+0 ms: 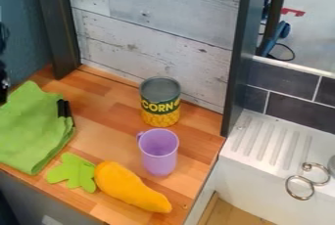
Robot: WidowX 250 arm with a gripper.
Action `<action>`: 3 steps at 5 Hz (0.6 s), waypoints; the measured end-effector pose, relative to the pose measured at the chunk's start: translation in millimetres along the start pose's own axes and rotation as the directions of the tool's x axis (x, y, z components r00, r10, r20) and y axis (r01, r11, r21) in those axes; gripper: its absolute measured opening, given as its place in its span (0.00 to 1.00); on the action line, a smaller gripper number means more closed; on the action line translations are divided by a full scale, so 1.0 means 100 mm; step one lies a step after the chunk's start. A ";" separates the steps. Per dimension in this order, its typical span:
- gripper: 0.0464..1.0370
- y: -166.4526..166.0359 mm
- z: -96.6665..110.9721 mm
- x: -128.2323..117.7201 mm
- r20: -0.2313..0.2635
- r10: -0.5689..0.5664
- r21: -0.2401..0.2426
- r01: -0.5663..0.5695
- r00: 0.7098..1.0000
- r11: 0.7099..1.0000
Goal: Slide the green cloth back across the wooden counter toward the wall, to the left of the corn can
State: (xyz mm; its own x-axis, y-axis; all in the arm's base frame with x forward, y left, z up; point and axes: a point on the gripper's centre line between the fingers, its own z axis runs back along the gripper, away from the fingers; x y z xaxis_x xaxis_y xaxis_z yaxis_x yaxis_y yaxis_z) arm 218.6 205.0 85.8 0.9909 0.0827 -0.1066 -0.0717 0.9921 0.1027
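A wooden counter (118, 136) gave flat support. At the left edge was the black gripper (3, 79), nearest a rumpled green cloth (29, 128) – whether it was open or holding anything, one could not tell. An orange toy carrot (128, 187) lay sideways, leafy top (73, 171) at its thick end; a corn can (159, 102) and purple cup (158, 155) stood upright, likely steady.

A purple cup (159, 156) stands between a can (160, 102) and an orange toy vegetable (131, 188).
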 end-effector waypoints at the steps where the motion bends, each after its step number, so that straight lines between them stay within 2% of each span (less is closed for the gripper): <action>1: 0.96 -0.01 -0.27 0.08 0.018 0.005 0.003 -0.005 1.000 1.000; 2: 0.96 -0.09 -0.56 0.14 -0.032 -0.017 -0.002 0.017 0.999 1.000; 3: 0.96 -0.22 -0.71 0.23 -0.059 -0.070 -0.001 0.070 0.996 0.998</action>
State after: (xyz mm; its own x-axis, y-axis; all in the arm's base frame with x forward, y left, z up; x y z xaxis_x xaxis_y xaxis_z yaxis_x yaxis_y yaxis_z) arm 234.6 191.4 10.8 0.9849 0.0182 -0.1719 -0.0020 0.9956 0.0936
